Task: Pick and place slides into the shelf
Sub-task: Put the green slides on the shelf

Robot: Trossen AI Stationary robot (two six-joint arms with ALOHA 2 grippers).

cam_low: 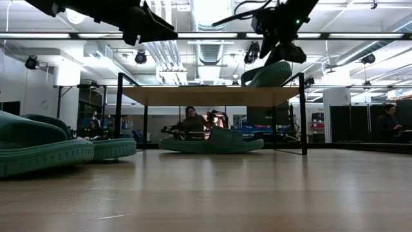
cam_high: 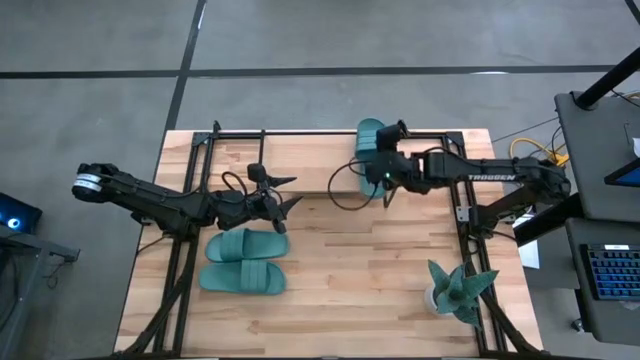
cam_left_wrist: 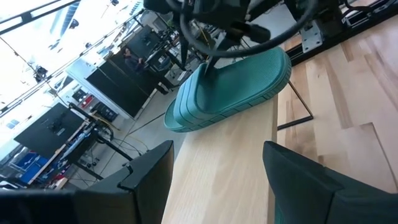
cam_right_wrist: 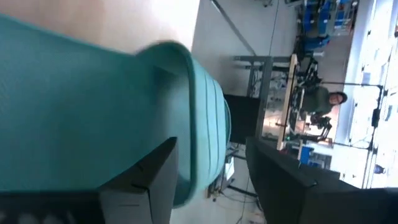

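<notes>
Placing step: right claw [cam_high: 378, 152] part open around slide [cam_high: 370, 133] on shelf [cam_high: 300, 160] top, grip closing. Left claw [cam_high: 283, 207] wide, empty. Next: close on the shelf slide again.

place: robotics lab | evidence: ceiling ducts [cam_low: 209, 38], workstations, seated person [cam_low: 191, 122]

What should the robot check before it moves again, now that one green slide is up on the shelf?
1. Slide on the shelf top: resting there, tilted, toe past the far edge: not ok.
2. Right gripper: at that slide, fingers spread either side of its strap; fully let go: cannot tell.
3. Left gripper: open and empty over the shelf: ok.
4. Two slides on the table: side by side, free to pick: ok.
5. Slide under the shelf: lying flat: ok.
</notes>
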